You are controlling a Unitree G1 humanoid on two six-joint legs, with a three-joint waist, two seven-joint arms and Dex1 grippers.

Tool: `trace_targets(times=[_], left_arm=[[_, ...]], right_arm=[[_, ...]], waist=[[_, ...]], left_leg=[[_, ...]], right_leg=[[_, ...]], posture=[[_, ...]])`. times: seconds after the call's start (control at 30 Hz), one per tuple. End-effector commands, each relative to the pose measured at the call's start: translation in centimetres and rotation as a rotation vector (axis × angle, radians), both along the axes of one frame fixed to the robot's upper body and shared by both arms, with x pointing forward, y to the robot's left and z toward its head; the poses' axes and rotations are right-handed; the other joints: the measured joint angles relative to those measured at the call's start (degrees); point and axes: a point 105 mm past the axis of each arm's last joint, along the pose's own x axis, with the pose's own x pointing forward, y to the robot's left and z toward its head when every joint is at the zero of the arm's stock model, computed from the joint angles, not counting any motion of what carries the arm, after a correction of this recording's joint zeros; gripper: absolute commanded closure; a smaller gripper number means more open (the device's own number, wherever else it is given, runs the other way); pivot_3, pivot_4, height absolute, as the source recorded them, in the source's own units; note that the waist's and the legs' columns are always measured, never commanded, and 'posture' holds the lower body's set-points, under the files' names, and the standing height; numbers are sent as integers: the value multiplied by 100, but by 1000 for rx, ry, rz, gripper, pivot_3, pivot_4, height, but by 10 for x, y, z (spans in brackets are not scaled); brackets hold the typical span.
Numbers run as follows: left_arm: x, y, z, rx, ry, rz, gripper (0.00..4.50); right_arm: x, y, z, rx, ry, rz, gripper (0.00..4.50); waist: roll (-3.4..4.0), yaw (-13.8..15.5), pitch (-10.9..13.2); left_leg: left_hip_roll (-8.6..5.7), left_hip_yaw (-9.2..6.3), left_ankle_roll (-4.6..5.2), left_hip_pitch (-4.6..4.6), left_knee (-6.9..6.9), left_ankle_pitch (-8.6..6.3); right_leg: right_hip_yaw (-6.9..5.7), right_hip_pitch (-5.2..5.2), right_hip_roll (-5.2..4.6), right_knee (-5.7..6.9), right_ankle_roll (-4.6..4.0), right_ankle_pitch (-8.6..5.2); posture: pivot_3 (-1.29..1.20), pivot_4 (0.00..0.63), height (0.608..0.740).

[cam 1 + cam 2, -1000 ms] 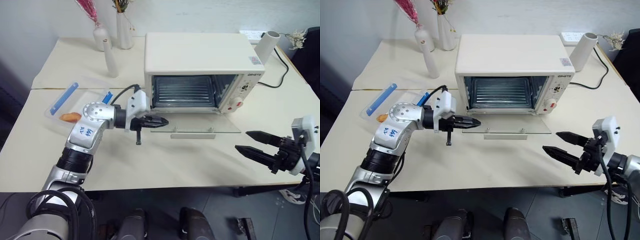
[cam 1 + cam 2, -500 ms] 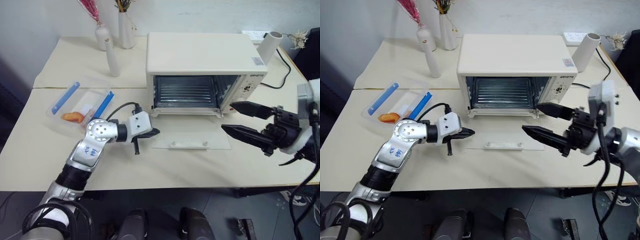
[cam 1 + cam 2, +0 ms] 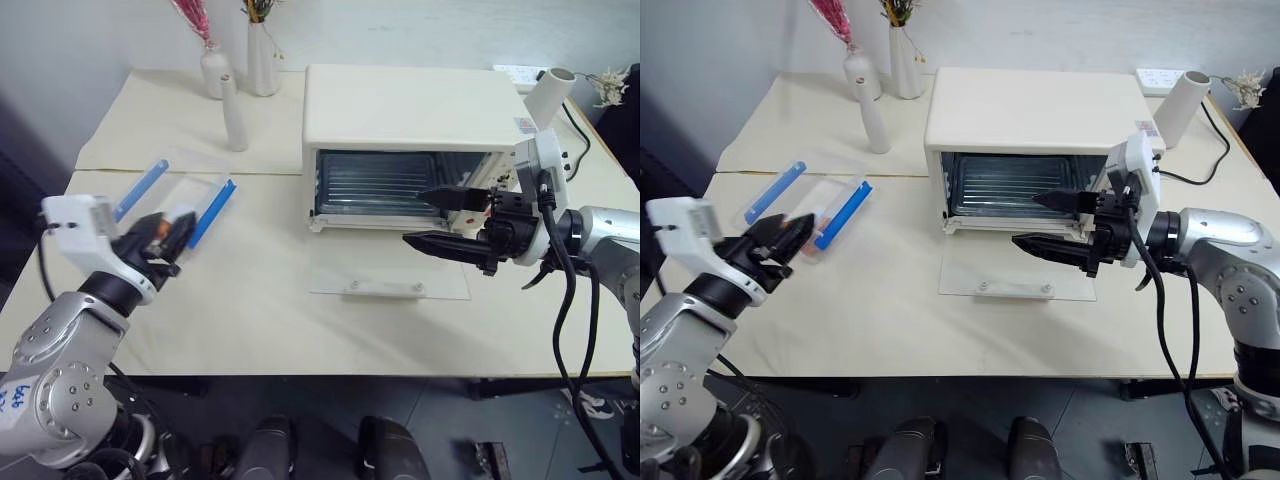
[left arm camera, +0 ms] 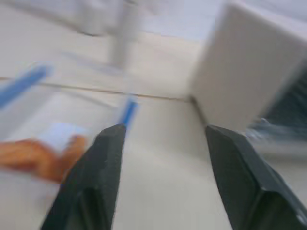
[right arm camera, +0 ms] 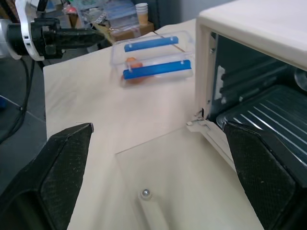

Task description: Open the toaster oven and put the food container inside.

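Cream tables [image 3: 250, 310], two pushed together with a seam running between them, fill your view in front of a pale wall. On the far half sits one oven [image 3: 415, 140], its glass door [image 3: 390, 281] dropped flat onto the tabletop with the white bar handle lying along the front edge and the wire rack visible inside. Your right arm reaches in from the right side with the forearm raised off the table and the wrist bent so the right gripper [image 3: 435, 218] points across toward your left, level with the oven mouth and well above the lowered door; its two fingers are spread wide with nothing between them. Your left arm is folded back at the left edge of the table, and the left gripper [image 3: 775, 238] points forward toward the container [image 3: 805, 205], fingers parted and empty, their tips near its closest end; you cannot tell from here whether they touch it. That one container lies on the table to the left of the oven, well apart from it, lid on, two blue strips along its long sides and orange food inside. Three slim white vases [image 3: 232, 110] stand at the back left, two of them holding dried stems. One white cylinder [image 3: 549, 95] stands behind the oven's right corner, beside a black cable [image 3: 575, 130].
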Motion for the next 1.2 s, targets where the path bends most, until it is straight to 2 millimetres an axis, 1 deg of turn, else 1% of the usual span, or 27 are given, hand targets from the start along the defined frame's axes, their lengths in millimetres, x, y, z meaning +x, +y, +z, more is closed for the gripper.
trace_targets(times=[0.03, 0.1, 0.17, 0.23, 0.4, 0.5, 0.63, 0.7, 0.8, 0.9, 1.03, 1.2], left_arm=[[-6, 19, 5, -37, 40, 247, 671], [-4, 32, -3, -101, 102, 380, 39], [-5, 48, -15, -153, 174, 513, 39], [-1, 57, -23, -181, 238, 575, 39], [15, 66, -36, -235, 344, 585, 39], [35, 64, -36, -249, 389, 515, 39], [50, 62, -33, -240, 404, 475, 39], [55, 61, -34, -250, 416, 468, 39], [56, 62, -48, -305, 491, 495, 39], [58, 64, -56, -316, 526, 516, 655], [68, 62, -58, -310, 527, 516, 1864], [69, 68, -55, -292, 524, 532, 3418]], right_arm=[[0, 6, 15, -12, -98, 33, 0], [1, 9, 16, -22, -116, 43, 0], [0, 10, 15, -30, -126, 56, 0], [-3, 11, 15, -20, -132, 62, 0], [-7, 13, 15, -14, -142, 57, 0], [-10, 11, 16, 4, -144, 37, 0], [-14, 7, 17, 23, -141, 13, 0], [-15, 5, 18, 35, -137, 2, 0], [-16, 4, 17, 44, -136, -16, 0], [-17, 3, 18, 53, -136, -24, 0], [-18, 1, 20, 68, -132, -29, 0], [-20, 0, 22, 68, -135, -25, 0]], waist=[[-2, -3, -1], [-3, -12, -2], [-3, -26, -2], [-4, -41, -2], [-5, -41, -2], [-7, -47, -2], [-8, -58, -2], [-11, -66, -1], [-12, -65, -1], [-13, -74, -1], [-15, -69, 0], [-17, -74, -1]], left_leg=[[-7, 0, -1, 2, 0, -1], [-30, -4, -2, 2, -2, -1], [-30, -4, -5, 2, -6, -3], [-30, -4, -6, 1, -12, -4], [-31, -4, -7, -1, -17, -4], [-31, -4, -8, -1, -18, -4], [-31, -5, -11, -1, -19, -6], [-31, -5, -11, 0, -26, -6], [-30, -3, -12, 0, -28, -6], [-31, 0, -12, 1, -28, -5], [-30, 1, -13, 2, -28, -5], [-31, 2, -13, 3, -29, -5]], right_leg=[[1, 1, 0, 2, 0, 0], [0, -1, 0, 3, 0, 0], [0, -2, 0, 1, 0, 0], [0, -6, 0, -2, 0, 0], [-5, -8, -1, -3, 0, 0], [-6, -8, -1, -4, 0, 0], [-6, -10, -1, -4, 0, 0], [-7, -10, -1, -6, 0, 0], [-7, -14, -1, -6, 0, 0], [-6, -13, -1, -5, 0, 0], [-6, -14, -1, -4, 0, 0], [-6, -14, -3, -4, 0, 0]], posture=[[0, 150, 740], [0, 150, 740], [0, 150, 740], [0, 150, 740], [0, 150, 740], [0, 150, 740], [0, 150, 740], [0, 150, 740], [0, 150, 740], [0, 150, 740], [0, 150, 740], [0, 150, 740]])
